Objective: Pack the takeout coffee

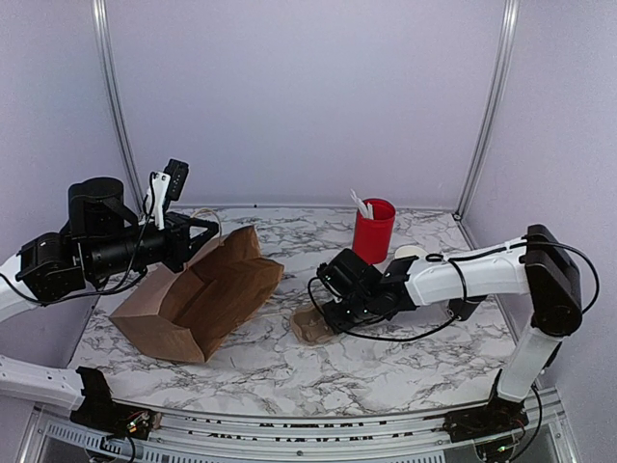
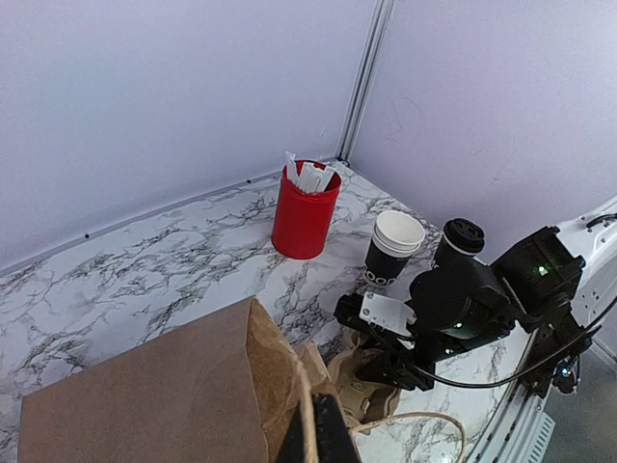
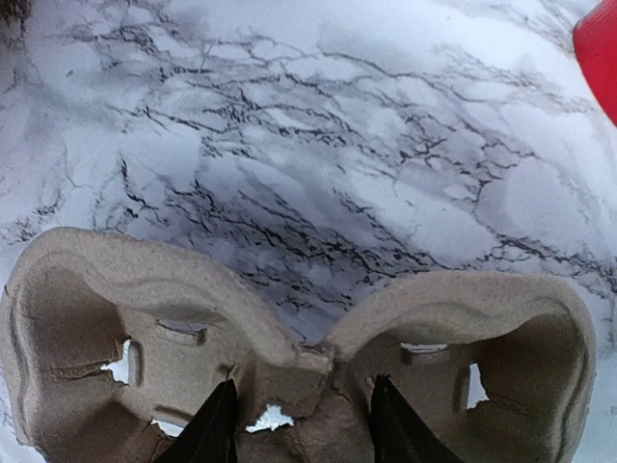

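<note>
Reviewing hazards before I command the next move.

1. Right gripper [image 3: 304, 388]: the fingers stand apart, one on each side of the centre web of the pulp cup carrier [image 3: 125, 256]. I cannot tell whether the pads already bear on the web. The web is thin moulded fibre. A hard pinch could crush or tear it, and a light one could let the carrier slip out on lifting.
2. The hold sits at the carrier's centre web, with one well on each side of the fingers. Either side could sag when raised, so a cup set in a well could lean or tip.
3. The takeout coffee [image 2: 461, 243] is not in the carrier. It stands upright behind the right gripper, close beside the wrist and just beside the stack of lidless cups [image 2: 395, 247]. Any sideways swing or retreat of that arm could knock either over. I judge the lid's seal unproven.
4. Left gripper [image 1: 207, 231]: the fingers are pressed together, apparently on the upper edge of the paper bag [image 1: 198, 299], whose mouth gapes below it. A paper edge can pull free, and the mouth would then collapse.
5. The red cup [image 1: 373, 230] stands beyond the right gripper, inside a wide sweep.
</note>
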Robot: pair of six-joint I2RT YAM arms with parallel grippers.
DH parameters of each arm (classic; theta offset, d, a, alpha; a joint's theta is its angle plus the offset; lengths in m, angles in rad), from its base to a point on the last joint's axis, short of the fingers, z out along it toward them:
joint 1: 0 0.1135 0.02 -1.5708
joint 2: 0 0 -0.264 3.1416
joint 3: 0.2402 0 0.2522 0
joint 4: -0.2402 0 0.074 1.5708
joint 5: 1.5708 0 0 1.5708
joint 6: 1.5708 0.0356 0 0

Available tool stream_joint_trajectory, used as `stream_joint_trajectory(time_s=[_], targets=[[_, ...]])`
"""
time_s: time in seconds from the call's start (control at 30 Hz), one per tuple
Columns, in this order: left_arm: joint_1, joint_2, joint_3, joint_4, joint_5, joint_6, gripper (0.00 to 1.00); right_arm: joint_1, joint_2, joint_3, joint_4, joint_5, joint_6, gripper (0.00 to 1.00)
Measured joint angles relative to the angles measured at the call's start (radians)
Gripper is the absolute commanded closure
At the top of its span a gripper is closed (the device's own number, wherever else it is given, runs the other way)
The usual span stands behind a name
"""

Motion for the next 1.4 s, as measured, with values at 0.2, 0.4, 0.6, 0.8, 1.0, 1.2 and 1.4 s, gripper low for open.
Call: stream_joint_trajectory(time_s=[0.2, 0.4, 0.6, 0.8, 1.0, 1.2, 1.4], targets=[[0.0, 0.01, 0.0, 0.005, -0.007, 0.001, 1.0, 0.011, -0.111, 0.043, -0.056, 0.037, -0.003, 0.56], [0.0, 0.02, 0.0, 0.011, -0.007, 0.001, 1.0, 0.034, -0.241, 0.06, -0.112, 0.094, -0.003, 0.55], [0.0, 0.041, 0.001, 0.016, -0.001, 0.0, 1.0, 0.06, -0.341, 0.101, -0.169, 0.148, -0.012, 0.55], [0.0, 0.064, 0.019, 0.026, 0.018, -0.006, 1.0, 0.119, -0.388, 0.202, -0.171, 0.163, -0.074, 0.55], [-0.005, 0.081, 0.048, 0.038, 0.034, -0.025, 1.0, 0.165, -0.4, 0.237, -0.084, 0.074, -0.16, 0.54], [-0.025, 0.093, 0.068, 0.054, 0.051, -0.043, 1.0, 0.181, -0.381, 0.25, 0.04, -0.118, -0.225, 0.54], [-0.049, 0.094, 0.072, 0.056, 0.057, -0.055, 1.0, 0.185, -0.345, 0.255, 0.172, -0.314, -0.254, 0.54]])
